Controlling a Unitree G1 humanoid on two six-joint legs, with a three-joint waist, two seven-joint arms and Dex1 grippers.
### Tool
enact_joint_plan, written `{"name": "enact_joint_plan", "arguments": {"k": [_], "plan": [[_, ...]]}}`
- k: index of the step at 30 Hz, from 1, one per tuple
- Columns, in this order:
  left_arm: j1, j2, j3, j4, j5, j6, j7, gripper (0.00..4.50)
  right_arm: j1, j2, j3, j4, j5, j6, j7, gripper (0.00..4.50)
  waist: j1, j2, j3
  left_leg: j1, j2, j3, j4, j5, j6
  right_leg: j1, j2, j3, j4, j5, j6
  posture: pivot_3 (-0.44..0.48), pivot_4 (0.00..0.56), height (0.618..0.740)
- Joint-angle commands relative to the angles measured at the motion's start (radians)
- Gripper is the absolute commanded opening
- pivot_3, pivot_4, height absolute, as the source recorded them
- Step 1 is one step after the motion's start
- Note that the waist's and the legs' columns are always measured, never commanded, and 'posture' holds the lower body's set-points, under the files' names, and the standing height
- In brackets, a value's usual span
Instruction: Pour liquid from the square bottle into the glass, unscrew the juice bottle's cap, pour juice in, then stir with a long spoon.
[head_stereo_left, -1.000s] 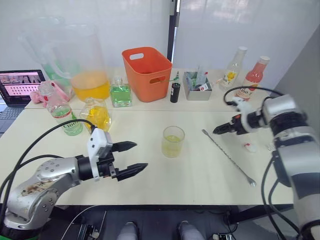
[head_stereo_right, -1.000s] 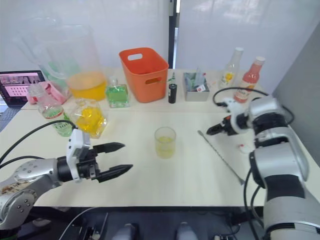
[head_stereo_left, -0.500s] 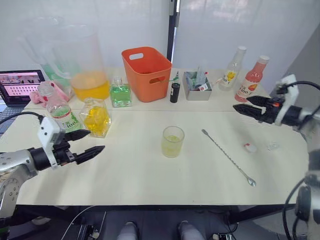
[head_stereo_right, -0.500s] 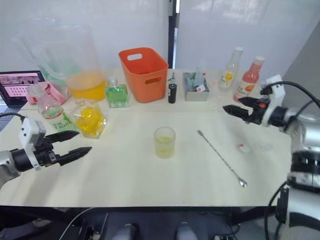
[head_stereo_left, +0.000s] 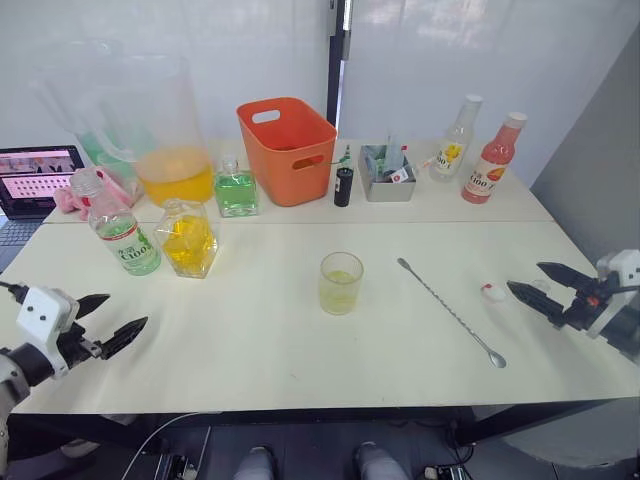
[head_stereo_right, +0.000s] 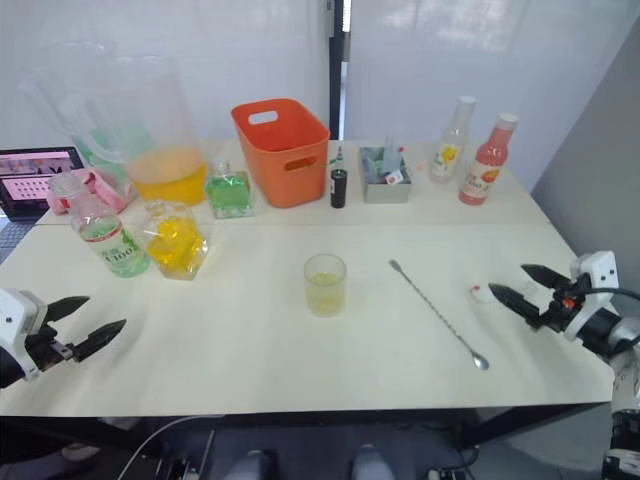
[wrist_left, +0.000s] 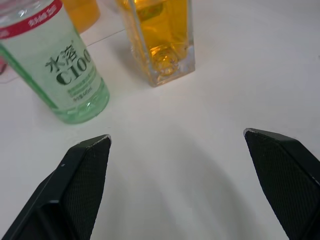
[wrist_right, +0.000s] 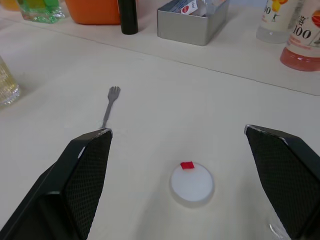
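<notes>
The left end effector (head_stereo_left: 108, 318) hangs at the near left corner of the table (head_stereo_left: 250, 350), its two black fingers spread wide and holding nothing. The right end effector (head_stereo_left: 545, 285) is at the table's right edge, also spread wide and empty. Just in front of it lies a small white cap (wrist_right: 192, 183) with a red mark.

The long spoon (head_stereo_left: 450, 312) lies flat on the table, slanting from the middle toward the near right corner. Its far end has little fork prongs (wrist_right: 113, 92). The glass (head_stereo_left: 340, 283) stands upright in the middle of the table with a little pale yellow liquid in it.

Toward the left edge stand the square bottle (head_stereo_left: 187, 238), full of orange-yellow liquid, and just beside it a green bottle (wrist_left: 52, 60) whose label reads "C100" under a red band.

Along the far edge are a big pitcher (head_stereo_left: 165, 125) with orange drink, a small green bottle (head_stereo_left: 233, 187), an orange bin (head_stereo_left: 287, 148), a thin black tube (head_stereo_left: 343, 186), and a grey box (head_stereo_left: 388, 172). Two juice bottles, one yellow (head_stereo_left: 451, 140) and one pink (head_stereo_left: 490, 159), stand near the far right corner; the pink one's label shows "100". A laptop (head_stereo_left: 35, 180) sits off the far left corner.
</notes>
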Motion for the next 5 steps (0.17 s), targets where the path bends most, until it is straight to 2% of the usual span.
{"name": "enact_joint_plan", "arguments": {"k": [1,5], "plan": [[0.011,-0.014,0.027,-0.027,0.047,-0.061,0.075,4.50,0.011,-0.007,-0.007,0.025,-0.001,-0.077,0.009,4.48,0.002,0.000,0.000,0.000,0.000,0.000,0.000,0.000,0.000,0.000,0.000,0.000,0.000,0.000,0.000,0.000,0.150,0.740],[0.022,-0.048,0.028,-0.057,0.044,-0.068,0.112,4.50,0.013,-0.002,0.008,0.071,-0.014,-0.136,0.002,4.48,0.004,0.000,0.000,0.002,0.000,0.000,0.001,0.000,-0.001,0.004,0.000,0.000,-0.001,0.000,0.000,0.000,0.150,0.740]]}}
